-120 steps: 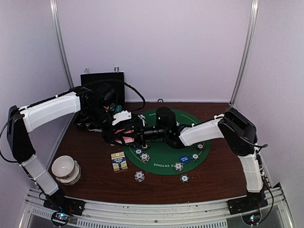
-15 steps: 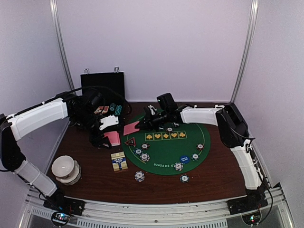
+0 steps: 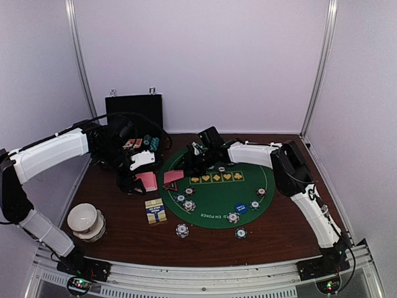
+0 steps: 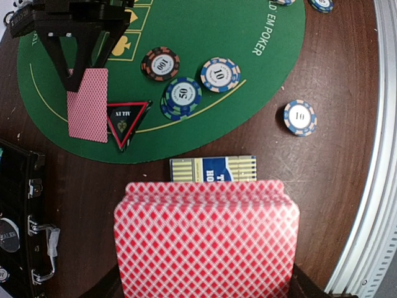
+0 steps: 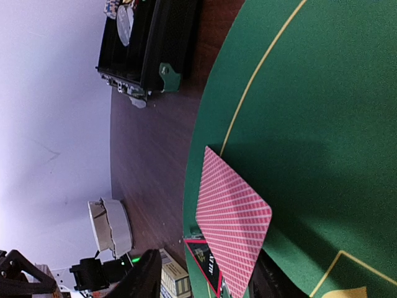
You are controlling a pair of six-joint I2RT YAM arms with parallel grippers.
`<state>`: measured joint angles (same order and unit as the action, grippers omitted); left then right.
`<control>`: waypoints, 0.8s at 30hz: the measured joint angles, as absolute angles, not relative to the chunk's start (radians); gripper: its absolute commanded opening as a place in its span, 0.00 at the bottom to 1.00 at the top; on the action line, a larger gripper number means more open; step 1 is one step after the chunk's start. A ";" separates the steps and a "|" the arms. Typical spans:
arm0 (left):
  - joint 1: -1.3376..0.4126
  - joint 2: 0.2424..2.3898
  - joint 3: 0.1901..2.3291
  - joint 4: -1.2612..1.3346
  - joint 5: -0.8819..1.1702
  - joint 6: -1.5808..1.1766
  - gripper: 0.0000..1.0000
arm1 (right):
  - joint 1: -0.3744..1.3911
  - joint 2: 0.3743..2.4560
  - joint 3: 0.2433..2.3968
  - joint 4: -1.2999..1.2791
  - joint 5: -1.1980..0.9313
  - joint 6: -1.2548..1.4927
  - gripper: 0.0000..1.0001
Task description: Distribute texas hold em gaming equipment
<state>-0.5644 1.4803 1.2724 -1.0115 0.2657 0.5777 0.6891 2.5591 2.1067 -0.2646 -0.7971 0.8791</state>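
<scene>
**Drag risk on the dealt card**

Right gripper (image 4: 84, 76): jaws spread, holding nothing. 1 pink-backed playing card (image 4: 87, 108) lies tilted on the round green felt mat (image 4: 205, 25), one side still raised at a fingertip, touching the red triangle marker (image 4: 127, 118) beside it. The tips look close to the card, so a sideways retreat could snag it and shove the marker.

Left gripper (image 3: 139, 179): clamped on the pink-backed deck (image 4: 205, 239). Its edges look uneven, so 1 pull might take 2 cards.

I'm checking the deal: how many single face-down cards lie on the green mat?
1. The pink-backed card lies near the green mat's left edge, beside the red triangle marker. The deck is held off the mat; the right arm may hide others.
</scene>
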 measured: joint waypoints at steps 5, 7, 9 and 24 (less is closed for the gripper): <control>-0.564 1.480 1.272 -1.012 0.266 0.578 0.00 | 0.690 2.556 2.109 -0.297 -0.746 0.817 0.74; -0.564 1.481 1.272 -1.012 0.267 0.578 0.00 | 0.690 2.548 2.109 -0.327 -0.724 0.786 0.78; -0.564 1.481 1.272 -1.013 0.267 0.578 0.00 | 0.690 2.527 2.103 -0.359 -0.700 0.760 0.81; -0.564 1.514 1.306 -1.013 0.270 0.577 0.00 | 0.752 2.048 1.558 -0.004 -0.759 0.903 0.87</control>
